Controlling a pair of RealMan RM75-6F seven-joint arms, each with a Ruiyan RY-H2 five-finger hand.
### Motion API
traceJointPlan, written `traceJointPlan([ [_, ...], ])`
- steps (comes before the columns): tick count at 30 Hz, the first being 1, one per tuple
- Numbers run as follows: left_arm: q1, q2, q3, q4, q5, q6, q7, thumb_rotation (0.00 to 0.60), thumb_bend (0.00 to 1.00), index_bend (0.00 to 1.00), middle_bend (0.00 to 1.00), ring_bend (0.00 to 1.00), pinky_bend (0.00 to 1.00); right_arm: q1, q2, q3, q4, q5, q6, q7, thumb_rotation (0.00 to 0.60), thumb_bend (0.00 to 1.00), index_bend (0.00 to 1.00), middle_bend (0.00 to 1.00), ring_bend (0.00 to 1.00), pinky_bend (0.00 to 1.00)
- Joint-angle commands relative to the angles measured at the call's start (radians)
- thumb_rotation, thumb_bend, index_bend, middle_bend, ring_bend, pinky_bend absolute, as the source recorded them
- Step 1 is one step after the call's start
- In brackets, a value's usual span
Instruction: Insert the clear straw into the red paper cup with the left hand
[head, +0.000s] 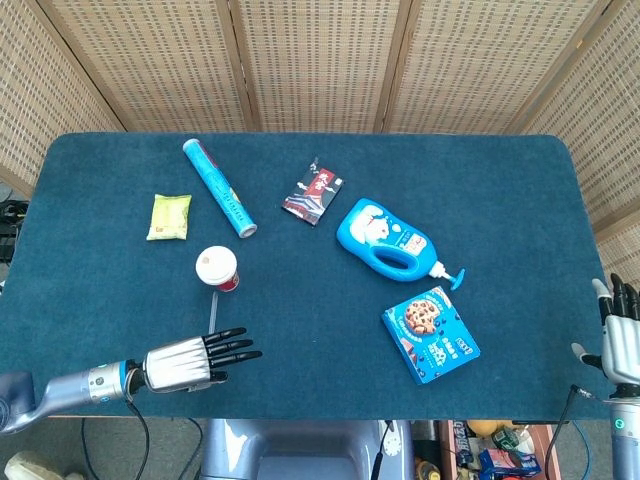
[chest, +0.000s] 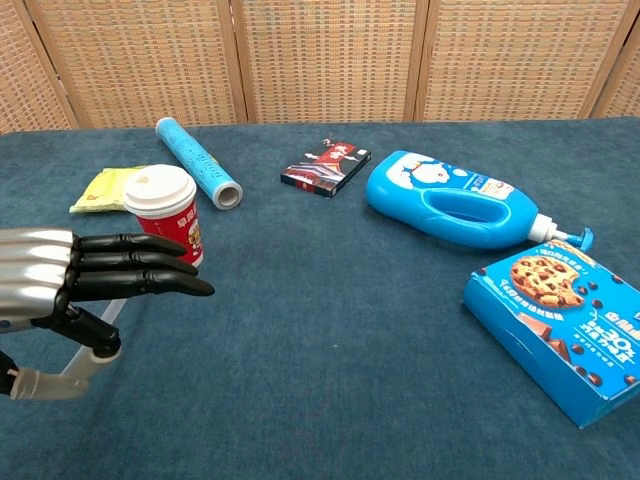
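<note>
At the table's (head: 300, 290) near edge, the left hand (head: 190, 360) hovers flat, fingers extended, holding the clear straw (head: 212, 308), which sticks out at its 12 o'clock, reaching toward the upright red paper cup (head: 218, 270)

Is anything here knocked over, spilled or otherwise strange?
Nothing is spilled. The blue bottle lies on its side, and the clear straw is held in the left hand above the cloth, beside the upright red paper cup, not in it. The left hand hovers nearby, fingers straight.
</note>
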Motion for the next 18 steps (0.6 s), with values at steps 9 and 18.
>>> traceJointPlan([
  [9,0.047,0.185,0.001,-0.213,-0.046,0.089,-0.146,0.600,0.49,0.66,0.00,0.00,0.00,0.003,-0.005,-0.003,0.002,0.002,-0.003,-0.010,0.600,0.00,0.00,0.00,0.00,0.00],
  [18,0.042,0.261,-0.051,-0.383,-0.177,0.091,-0.477,0.600,0.49,0.66,0.00,0.00,0.00,0.010,-0.015,-0.010,0.000,-0.004,-0.011,-0.029,0.600,0.00,0.00,0.00,0.00,0.00],
])
